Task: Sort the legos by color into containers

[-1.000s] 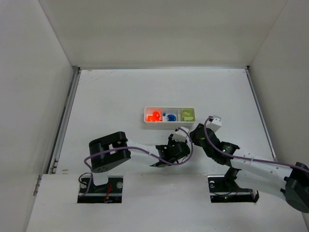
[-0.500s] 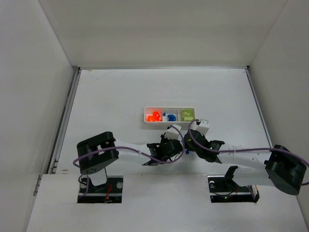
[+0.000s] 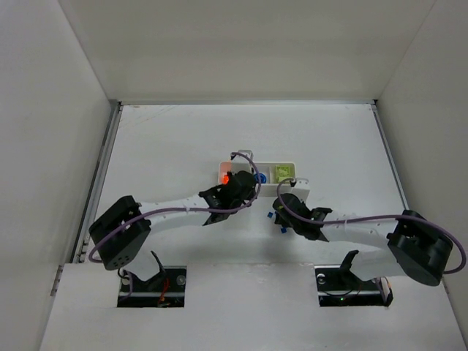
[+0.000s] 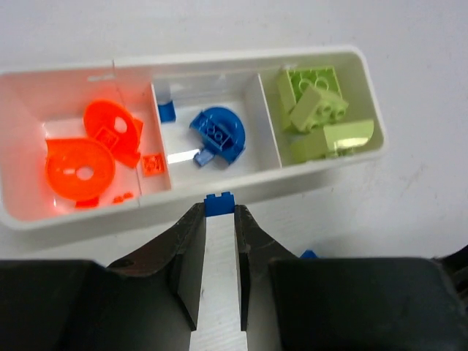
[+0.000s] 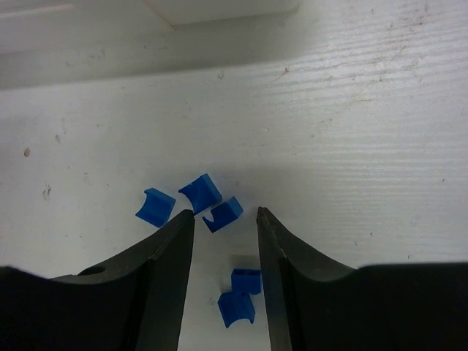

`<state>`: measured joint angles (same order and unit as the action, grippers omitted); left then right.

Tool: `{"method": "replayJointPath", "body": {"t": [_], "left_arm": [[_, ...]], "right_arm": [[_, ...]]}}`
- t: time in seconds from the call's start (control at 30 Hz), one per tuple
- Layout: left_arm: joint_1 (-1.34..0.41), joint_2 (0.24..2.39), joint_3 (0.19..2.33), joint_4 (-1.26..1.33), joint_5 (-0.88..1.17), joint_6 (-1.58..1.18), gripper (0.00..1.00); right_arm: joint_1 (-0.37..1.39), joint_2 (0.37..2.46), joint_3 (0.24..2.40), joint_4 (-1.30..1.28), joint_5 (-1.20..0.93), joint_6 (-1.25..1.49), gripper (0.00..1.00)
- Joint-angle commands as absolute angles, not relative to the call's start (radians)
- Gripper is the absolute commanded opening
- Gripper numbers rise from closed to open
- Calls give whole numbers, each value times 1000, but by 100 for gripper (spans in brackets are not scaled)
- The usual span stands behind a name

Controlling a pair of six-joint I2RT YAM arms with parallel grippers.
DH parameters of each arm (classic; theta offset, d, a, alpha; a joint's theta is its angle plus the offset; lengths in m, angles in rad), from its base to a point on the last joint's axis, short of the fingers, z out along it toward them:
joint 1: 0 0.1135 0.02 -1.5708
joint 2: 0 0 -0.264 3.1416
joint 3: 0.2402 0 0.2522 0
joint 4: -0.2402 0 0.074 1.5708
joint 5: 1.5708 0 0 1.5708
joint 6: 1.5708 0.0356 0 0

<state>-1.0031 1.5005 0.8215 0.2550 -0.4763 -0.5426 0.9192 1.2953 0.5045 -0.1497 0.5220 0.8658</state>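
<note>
a: what's the left gripper (image 4: 219,213) doing?

b: it's squeezed almost closed, pinching a tiny blue brick (image 4: 219,203) at the very tips, studs up.

a: where is that brick?

b: right at the near wall of the tray (image 4: 88,216), in line with the middle compartment. i can't tell if it touches the wall.

a: what's in the tray?

b: the left compartment has orange pieces (image 4: 79,167), two flat round ones and a few small bits. the middle one has a rounded blue piece (image 4: 218,134), with a smaller blue one in its far left corner. the right one has green bricks (image 4: 314,110) heaped together.

a: and the right gripper (image 5: 225,216)?

b: its jaws stand partly open with nothing held, low over the table (image 5: 365,146), just on the near side of the tray.

a: anything under it?

b: loose blue bricks (image 5: 200,192), five of them, all on the table. one lies between the fingertips, one is just beyond them, and one is off to the side outside a finger. two more sit close together further back between the fingers.

a: what does the top view show?

b: the left arm reaches over the tray's left half. the right arm curls in from the right, close beside it, with blue specks on the table by its gripper.
</note>
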Motion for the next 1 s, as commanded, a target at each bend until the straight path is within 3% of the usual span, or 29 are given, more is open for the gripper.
{"method": "replayJointPath", "body": {"t": [0.0,0.2,0.47,0.77,0.97], "left_arm": [[-958,1557,922,281,-394,-532,15],[-906,1681,1009,275,-360,-515,17],[-892,1638,980,279,-382,-512,41],[-912,1413,813,305,-406,-531,43],[-961,1292,678,285,-448,-541,42]], "right_arm": [[901,1328,561,-124,508,819,46],[892,1371,584,-100,500,798,42],[895,1353,569,-98,488,802,34],[901,1351,568,-114,489,822,24],[909,1264,549,-140,492,839,23]]}}
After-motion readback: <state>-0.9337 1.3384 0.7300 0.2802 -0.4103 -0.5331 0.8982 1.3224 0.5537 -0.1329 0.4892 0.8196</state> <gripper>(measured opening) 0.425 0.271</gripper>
